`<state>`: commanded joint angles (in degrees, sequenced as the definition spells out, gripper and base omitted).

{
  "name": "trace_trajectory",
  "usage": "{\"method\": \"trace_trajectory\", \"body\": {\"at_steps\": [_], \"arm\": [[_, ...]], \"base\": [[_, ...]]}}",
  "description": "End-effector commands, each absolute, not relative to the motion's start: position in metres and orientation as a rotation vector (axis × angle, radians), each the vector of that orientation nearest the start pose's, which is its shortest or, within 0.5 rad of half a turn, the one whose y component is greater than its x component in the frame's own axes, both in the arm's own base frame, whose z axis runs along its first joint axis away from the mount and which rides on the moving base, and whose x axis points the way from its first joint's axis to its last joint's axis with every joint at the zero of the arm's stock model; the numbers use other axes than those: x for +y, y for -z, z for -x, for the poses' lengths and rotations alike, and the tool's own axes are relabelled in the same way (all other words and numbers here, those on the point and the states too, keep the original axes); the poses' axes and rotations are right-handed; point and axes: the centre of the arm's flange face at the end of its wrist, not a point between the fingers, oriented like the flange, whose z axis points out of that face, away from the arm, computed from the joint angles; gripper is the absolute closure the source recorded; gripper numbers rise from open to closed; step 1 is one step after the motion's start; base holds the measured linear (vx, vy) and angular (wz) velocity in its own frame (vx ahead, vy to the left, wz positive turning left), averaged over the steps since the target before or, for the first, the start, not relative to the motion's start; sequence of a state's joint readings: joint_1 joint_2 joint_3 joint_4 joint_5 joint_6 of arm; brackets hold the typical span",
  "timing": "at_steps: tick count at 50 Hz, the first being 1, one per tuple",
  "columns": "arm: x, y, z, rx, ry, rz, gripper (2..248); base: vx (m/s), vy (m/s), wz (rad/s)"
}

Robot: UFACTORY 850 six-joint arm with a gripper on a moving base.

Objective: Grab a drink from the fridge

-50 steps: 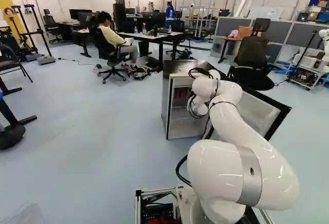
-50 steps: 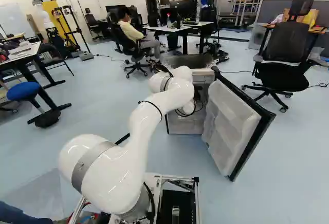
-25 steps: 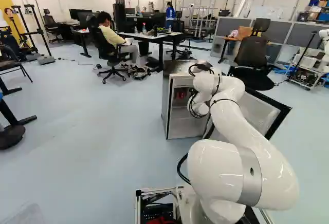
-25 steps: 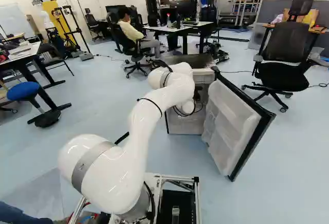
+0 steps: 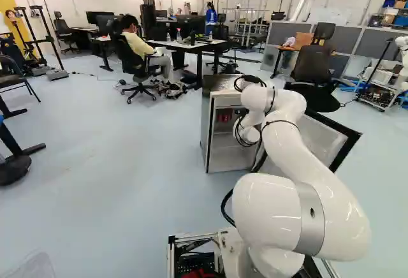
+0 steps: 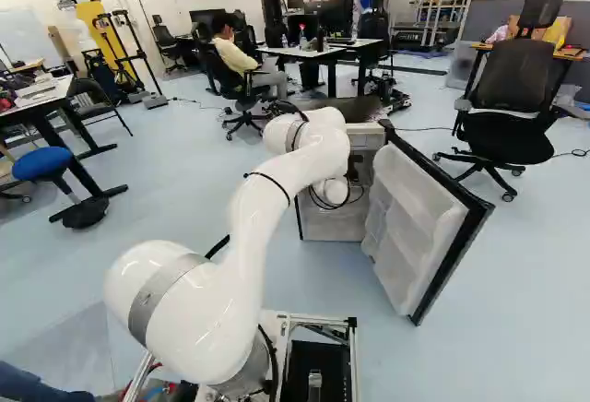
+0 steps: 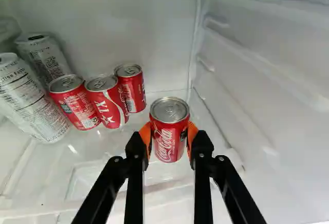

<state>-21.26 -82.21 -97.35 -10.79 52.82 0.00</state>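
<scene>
Bright, soft light washes the floor (image 5: pixel 115 176) and leaves small highlights on the white arm (image 5: pixel 268 208).

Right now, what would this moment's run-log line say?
gripper: shut on red can | place: inside fridge | door: open | nearby: three other red cans | drink: not yet out

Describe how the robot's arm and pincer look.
The arm is glossy white and rounded, with a silver-grey band, thin black straps and looping black cables. The pincer is black, with two slim fingers carrying orange pads.
</scene>
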Motion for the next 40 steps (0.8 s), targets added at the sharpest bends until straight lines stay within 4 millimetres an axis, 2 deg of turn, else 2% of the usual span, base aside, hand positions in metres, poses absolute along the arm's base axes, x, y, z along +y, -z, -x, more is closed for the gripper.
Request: {"method": "trace_trajectory", "body": {"at_steps": [21,40], "arm": [[-0.245,-0.022,-0.663,0.224,1.773,2.751,158],[-0.240,-0.053,-0.643,0.232,1.735,2.768,158]], "base": [[0.000,0.000,0.000],[0.000,0.000,0.000]]}}
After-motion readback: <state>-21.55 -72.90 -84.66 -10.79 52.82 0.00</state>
